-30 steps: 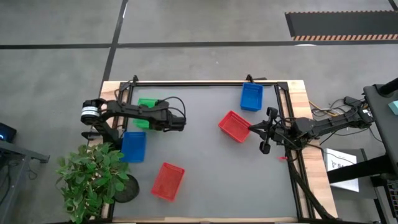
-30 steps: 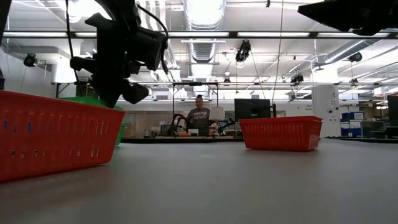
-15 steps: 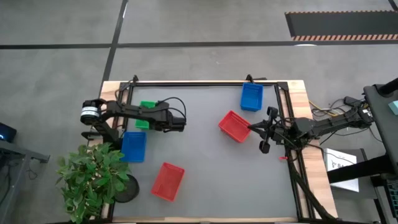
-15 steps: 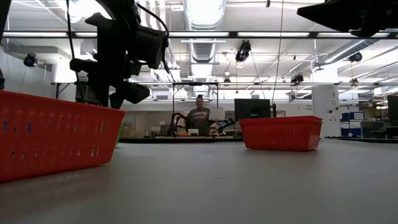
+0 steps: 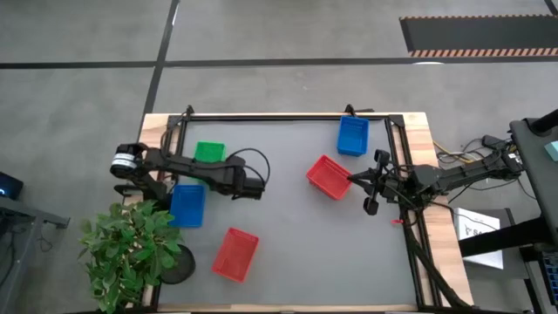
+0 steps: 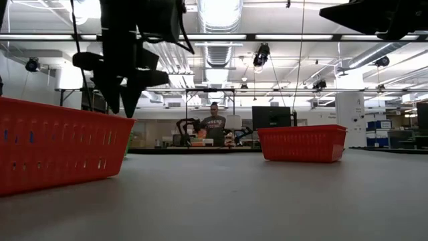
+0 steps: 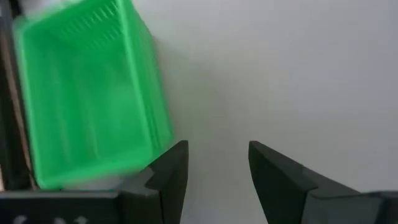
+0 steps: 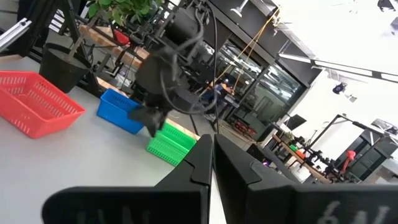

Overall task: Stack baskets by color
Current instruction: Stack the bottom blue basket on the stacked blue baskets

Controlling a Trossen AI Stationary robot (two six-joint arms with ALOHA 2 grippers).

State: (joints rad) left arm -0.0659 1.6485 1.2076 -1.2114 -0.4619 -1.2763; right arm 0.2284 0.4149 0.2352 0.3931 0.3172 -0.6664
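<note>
A green basket (image 5: pixel 209 152) (image 7: pixel 87 99) stands flat on the table at the far left. My left gripper (image 5: pixel 254 186) (image 7: pixel 214 163) (image 6: pixel 124 97) hangs open above bare table, to the right of it and nearer the front, touching nothing. A blue basket (image 5: pixel 187 204) and a red basket (image 5: pixel 235 254) (image 6: pixel 53 144) sit at the near left. Another red basket (image 5: pixel 329 176) (image 6: pixel 304 142) and another blue one (image 5: pixel 352 135) sit toward the right. My right gripper (image 5: pixel 356 180) (image 8: pixel 211 155) waits shut and raised beside that red basket's right corner.
A potted plant (image 5: pixel 131 249) overhangs the table's near left corner. A black frame (image 5: pixel 288 117) runs along the far edge. Bare grey table lies in the middle and at the near right. A person (image 6: pixel 214 127) stands far off in the room behind.
My left gripper has opened and let go of the green basket, which has dropped from a raised position onto the table. The gripper has then swung toward the table's near edge and a little to the right, tipping.
</note>
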